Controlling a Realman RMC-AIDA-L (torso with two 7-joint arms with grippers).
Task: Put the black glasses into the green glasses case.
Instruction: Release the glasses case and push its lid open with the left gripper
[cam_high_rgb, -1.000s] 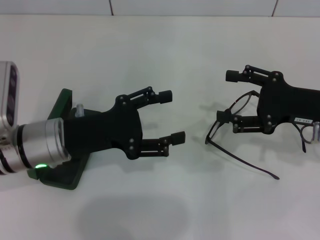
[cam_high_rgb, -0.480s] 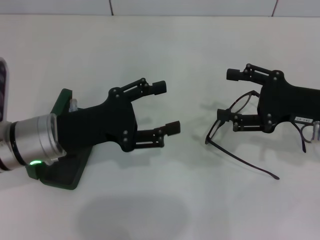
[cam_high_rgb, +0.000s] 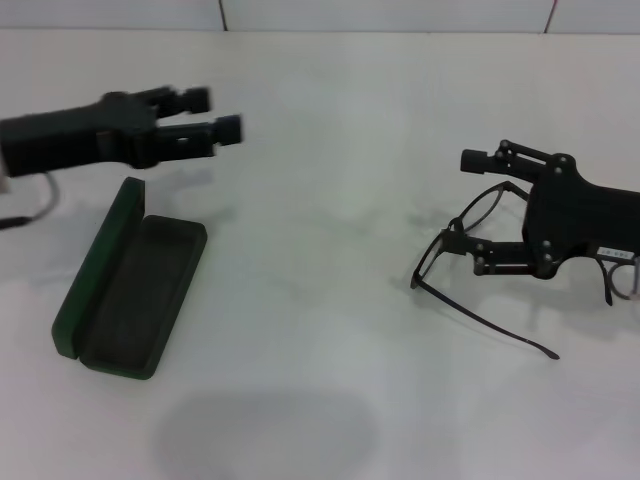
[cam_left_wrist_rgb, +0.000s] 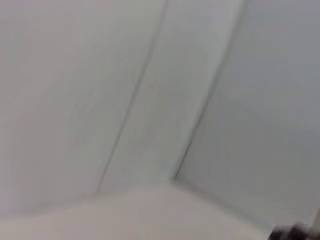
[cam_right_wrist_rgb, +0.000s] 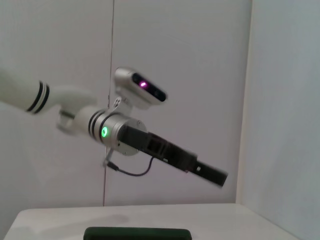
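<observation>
The black glasses (cam_high_rgb: 432, 262) lie unfolded on the white table at the right, one temple arm stretching toward the front. My right gripper (cam_high_rgb: 468, 200) is open and above the glasses. Its near finger shows over the left lens's rim, and the far finger is beyond that lens. The green glasses case (cam_high_rgb: 145, 300) lies open at the left with its lid (cam_high_rgb: 97, 262) standing along its left side, and it is empty. Its edge also shows in the right wrist view (cam_right_wrist_rgb: 137, 233). My left gripper (cam_high_rgb: 216, 112) is open and raised behind the case.
The white table (cam_high_rgb: 320, 380) meets a white panelled wall at the back. The left arm (cam_right_wrist_rgb: 150, 144) with its wrist camera shows in the right wrist view. The left wrist view shows mostly wall, with a strip of the table along the bottom.
My left gripper has swung from over the case back and to the left, uncovering the open case. My right gripper has shifted slightly above the glasses.
</observation>
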